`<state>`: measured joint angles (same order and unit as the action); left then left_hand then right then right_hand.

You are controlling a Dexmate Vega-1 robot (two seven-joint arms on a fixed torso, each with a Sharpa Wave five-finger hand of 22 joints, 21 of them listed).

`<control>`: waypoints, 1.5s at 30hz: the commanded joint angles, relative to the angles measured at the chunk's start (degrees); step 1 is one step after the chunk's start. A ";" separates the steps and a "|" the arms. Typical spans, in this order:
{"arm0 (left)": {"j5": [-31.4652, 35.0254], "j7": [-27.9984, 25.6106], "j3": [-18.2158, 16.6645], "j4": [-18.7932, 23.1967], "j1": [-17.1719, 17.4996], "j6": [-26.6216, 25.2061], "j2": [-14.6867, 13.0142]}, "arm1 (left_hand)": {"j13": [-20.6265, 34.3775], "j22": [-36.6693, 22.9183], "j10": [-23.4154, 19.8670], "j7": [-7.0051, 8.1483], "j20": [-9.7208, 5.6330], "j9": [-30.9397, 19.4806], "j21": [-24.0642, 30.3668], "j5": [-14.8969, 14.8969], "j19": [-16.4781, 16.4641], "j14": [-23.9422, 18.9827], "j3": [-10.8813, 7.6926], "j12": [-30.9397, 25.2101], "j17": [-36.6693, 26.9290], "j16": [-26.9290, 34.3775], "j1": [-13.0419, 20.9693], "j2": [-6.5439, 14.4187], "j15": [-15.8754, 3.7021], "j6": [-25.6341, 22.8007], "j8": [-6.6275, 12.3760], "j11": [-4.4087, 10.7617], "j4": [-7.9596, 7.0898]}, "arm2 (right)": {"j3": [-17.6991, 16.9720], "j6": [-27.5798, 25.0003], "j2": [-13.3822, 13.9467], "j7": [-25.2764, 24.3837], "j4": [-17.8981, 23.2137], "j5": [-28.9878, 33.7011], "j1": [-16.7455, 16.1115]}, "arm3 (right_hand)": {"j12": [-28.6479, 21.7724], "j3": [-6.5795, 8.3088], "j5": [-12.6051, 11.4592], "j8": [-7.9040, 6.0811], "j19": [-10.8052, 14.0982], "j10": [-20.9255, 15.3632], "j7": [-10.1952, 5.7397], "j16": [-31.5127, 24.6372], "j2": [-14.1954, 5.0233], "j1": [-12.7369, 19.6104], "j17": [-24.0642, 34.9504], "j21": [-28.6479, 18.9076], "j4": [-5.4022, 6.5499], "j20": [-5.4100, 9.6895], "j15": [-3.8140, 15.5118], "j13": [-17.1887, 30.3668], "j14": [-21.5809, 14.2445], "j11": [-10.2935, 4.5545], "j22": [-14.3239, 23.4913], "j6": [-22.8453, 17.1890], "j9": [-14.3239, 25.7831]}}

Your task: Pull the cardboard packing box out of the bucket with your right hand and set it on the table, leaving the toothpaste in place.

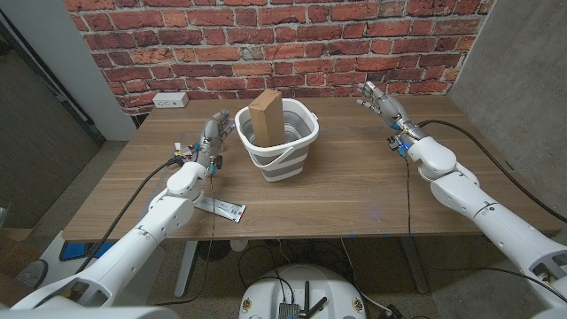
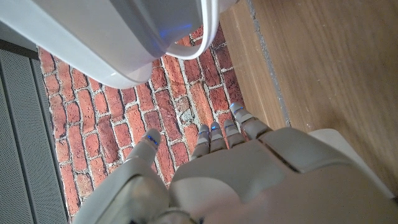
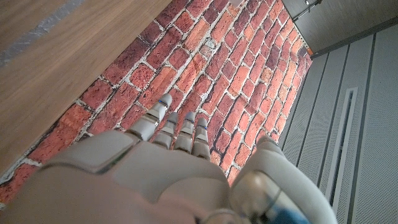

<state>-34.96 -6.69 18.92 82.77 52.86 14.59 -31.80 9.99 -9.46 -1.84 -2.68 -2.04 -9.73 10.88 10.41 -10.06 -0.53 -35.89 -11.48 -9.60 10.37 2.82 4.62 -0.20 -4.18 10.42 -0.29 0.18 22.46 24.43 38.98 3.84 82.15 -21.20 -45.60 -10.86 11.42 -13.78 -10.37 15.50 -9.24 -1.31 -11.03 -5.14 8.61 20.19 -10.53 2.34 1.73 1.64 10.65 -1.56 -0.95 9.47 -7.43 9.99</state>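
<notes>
No lettering, number or brand can be read anywhere here. The cardboard packing box (image 1: 266, 114) standing in the white bucket (image 1: 282, 152) shows plain brown faces with no print that can be made out. The flat toothpaste box (image 1: 220, 207) lying on the bench (image 1: 354, 190) near the left arm carries some dark and red markings, but they are too small and blurred to read. The white power strip (image 1: 168, 100) at the far edge shows no legible marking either.

Bare wooden table (image 1: 354, 190) is lying open between the right hand (image 1: 379, 102) and the bucket (image 1: 282, 146), whose rim is ringing the upright cardboard box (image 1: 266, 115).
</notes>
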 commanded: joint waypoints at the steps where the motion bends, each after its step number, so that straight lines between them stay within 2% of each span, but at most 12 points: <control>1: -0.29 0.31 -0.40 -0.16 0.38 0.49 -0.23 | 0.25 -0.18 -0.36 0.11 -2.52 -0.29 0.19 0.11 -0.44 -0.52 -0.29 -0.23 -0.09 0.10 0.40 3.11 -0.04 -0.46 0.49 -0.01 0.44 | 0.88 -1.63 2.34 -0.12 3.87 5.00 1.46 | 0.28 0.09 0.12 -0.02 -0.82 0.45 -0.21 -0.06 0.61 0.37 -0.23 0.32 -0.52 -0.33 -0.55 0.19 -0.06 -0.06 0.08 0.40 0.23; 5: -0.29 0.18 -0.43 -0.12 0.43 0.27 -0.32 | 0.24 -0.18 -0.37 0.18 -2.57 -0.29 0.16 0.10 -0.43 -0.57 -0.34 -0.20 -0.08 0.07 0.41 3.11 -0.06 -0.48 0.46 -0.02 0.52 | 1.01 -2.81 3.91 0.77 5.64 6.31 2.02 | 0.22 0.18 0.17 -0.02 -1.48 0.48 -0.32 -0.07 0.78 0.72 -0.50 0.46 -0.91 -0.81 -0.61 0.18 -0.08 -0.16 0.09 0.62 0.23; 7: -0.39 0.45 -0.48 -0.31 0.43 0.61 -0.25 | 0.24 -0.18 -0.41 0.15 -2.55 -0.30 0.14 0.10 -0.42 -0.59 -0.38 -0.18 -0.08 0.05 0.41 3.12 -0.03 -0.50 0.44 -0.05 0.56 | 1.12 -2.68 4.15 1.54 5.61 6.24 2.32 | 0.19 0.34 0.25 -0.08 -1.76 0.63 -0.50 -0.10 0.93 1.23 -0.90 0.36 -1.47 -2.31 -0.85 0.18 -0.16 -0.22 0.11 0.80 0.23; 11: -0.10 -0.44 -0.64 0.03 0.73 0.62 -0.20 | 0.24 -0.18 -0.42 0.14 -2.56 -0.29 0.13 0.10 -0.42 -0.62 -0.43 -0.15 -0.08 0.03 0.42 3.14 -0.04 -0.54 0.43 -0.02 0.61 | 1.33 -1.79 4.34 2.59 5.65 6.57 2.94 | 0.19 0.46 0.43 -0.13 -1.64 0.96 -0.54 -0.12 1.19 1.69 -1.41 0.15 -2.08 -4.00 -1.89 0.18 -0.19 -0.22 0.14 1.04 0.26; 15: -0.15 -0.23 -0.72 0.18 0.81 0.53 -0.47 | 0.23 -0.18 -0.47 0.12 -2.57 -0.29 0.11 0.09 -0.42 -0.69 -0.50 -0.14 -0.08 0.02 0.42 3.16 0.00 -0.57 0.40 0.04 0.68 | 1.69 -1.95 5.04 3.68 6.60 7.48 3.59 | 0.22 0.42 0.56 -0.16 -2.17 1.21 -0.43 -0.06 1.54 1.89 -1.65 0.28 -2.45 -4.44 -2.47 0.19 0.04 0.15 0.15 1.13 0.27; 23: -0.13 0.09 -0.75 0.22 0.55 0.30 -0.76 | 0.23 -0.18 -0.56 0.11 -2.58 -0.30 0.08 0.09 -0.40 -0.77 -0.62 -0.10 -0.08 -0.02 0.42 3.20 -0.01 -0.65 0.36 -0.05 0.80 | 2.33 -3.96 7.00 6.16 9.27 9.39 5.22 | 0.42 0.36 1.15 0.17 -4.87 2.98 0.20 0.20 2.71 2.94 -2.62 0.54 -4.11 -5.63 -4.11 0.31 1.52 1.32 0.22 3.40 0.35; 26: -0.11 0.25 -0.69 0.13 0.32 0.14 -0.84 | 0.23 -0.18 -0.56 0.15 -2.61 -0.30 0.07 0.08 -0.40 -0.79 -0.67 -0.07 -0.08 -0.04 0.42 3.22 0.03 -0.70 0.35 0.04 0.84 | 2.52 -4.01 7.30 7.15 9.49 9.57 5.84 | 0.33 0.43 1.21 0.08 -5.02 2.96 0.30 0.18 2.75 3.14 -2.72 0.50 -4.32 -5.83 -4.09 0.32 1.62 1.36 0.23 3.41 0.36; 32: -0.11 1.04 -0.63 -0.59 -0.31 0.56 -0.81 | 0.23 -0.18 -0.61 0.14 -2.57 -0.30 0.06 0.08 -0.42 -0.80 -0.74 -0.04 -0.09 -0.07 0.41 3.25 0.06 -0.72 0.32 -0.02 0.90 | 3.93 -3.62 8.38 11.74 9.16 11.41 9.74 | 0.15 0.94 1.39 -0.12 -5.56 2.95 0.17 0.10 2.53 4.27 -3.01 0.44 -5.20 -5.80 -3.84 0.38 1.86 1.33 0.24 3.66 0.40; 34: -0.07 0.94 -0.60 -0.48 -0.33 0.28 -0.93 | 0.23 -0.18 -0.62 0.15 -2.57 -0.29 0.06 0.07 -0.44 -0.85 -0.78 -0.02 -0.09 -0.07 0.41 3.26 0.06 -0.82 0.34 -0.07 0.94 | 4.13 -3.47 8.44 12.34 9.01 11.84 10.37 | 0.10 1.30 1.53 -0.18 -5.61 3.03 -0.04 0.07 2.31 4.97 -3.14 0.35 -5.70 -5.75 -3.62 0.41 2.01 1.30 0.24 3.85 0.42; 37: -0.10 1.13 -0.61 -0.58 -0.36 0.42 -0.94 | 0.23 -0.18 -0.63 0.16 -2.58 -0.29 0.05 0.07 -0.43 -0.85 -0.81 -0.01 -0.09 -0.09 0.41 3.26 0.09 -0.85 0.33 -0.05 0.98 | 4.66 -2.29 8.35 13.46 8.23 13.09 11.97 | 0.04 2.51 2.14 -0.14 -5.73 3.47 -0.30 -0.05 1.71 7.39 -3.63 0.11 -7.52 -5.19 -3.11 0.47 2.40 0.81 0.23 5.11 0.43; 39: -0.19 1.18 -0.62 -0.61 -0.32 0.48 -0.88 | 0.23 -0.18 -0.72 0.15 -2.58 -0.29 0.04 0.06 -0.43 -0.90 -0.84 -0.03 -0.08 -0.09 0.42 3.25 0.07 -0.90 0.33 -0.08 1.03 | 4.99 -1.65 8.21 14.12 7.72 13.74 12.90 | 0.08 2.90 2.35 -0.20 -5.72 3.80 -0.36 -0.11 1.59 8.20 -3.84 0.03 -8.19 -4.45 -2.76 0.48 2.49 0.30 0.22 5.35 0.41; 45: -0.13 0.63 -0.49 -0.19 0.10 0.05 -0.83 | 0.23 -0.18 -0.77 0.17 -2.60 -0.28 0.03 0.04 -0.45 -0.91 -0.93 0.01 -0.07 -0.13 0.45 3.22 0.07 -1.01 0.31 -0.11 1.19 | 5.80 0.27 8.14 14.44 7.06 17.62 15.11 | -0.03 3.60 2.54 -0.27 -5.69 3.83 -0.62 -0.25 1.32 9.62 -4.21 -0.05 -9.30 -4.04 -2.22 0.47 2.44 -0.04 0.21 5.74 0.38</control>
<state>-35.07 -5.91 18.25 82.47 52.80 14.92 -32.65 9.99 -9.46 -2.10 -2.69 -2.05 -9.72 10.88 10.41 -10.05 -1.04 -36.69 -11.47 -9.61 10.37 2.82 4.62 -0.10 -4.78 10.42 -0.56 0.97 26.76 22.04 46.88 15.60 90.39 -8.45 -34.78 -10.59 14.77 -11.62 -10.37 9.71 -5.49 -1.92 -11.03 -3.78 17.22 15.95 -10.10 -6.40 -2.85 -0.98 11.09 0.70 -0.62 9.47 -2.12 10.28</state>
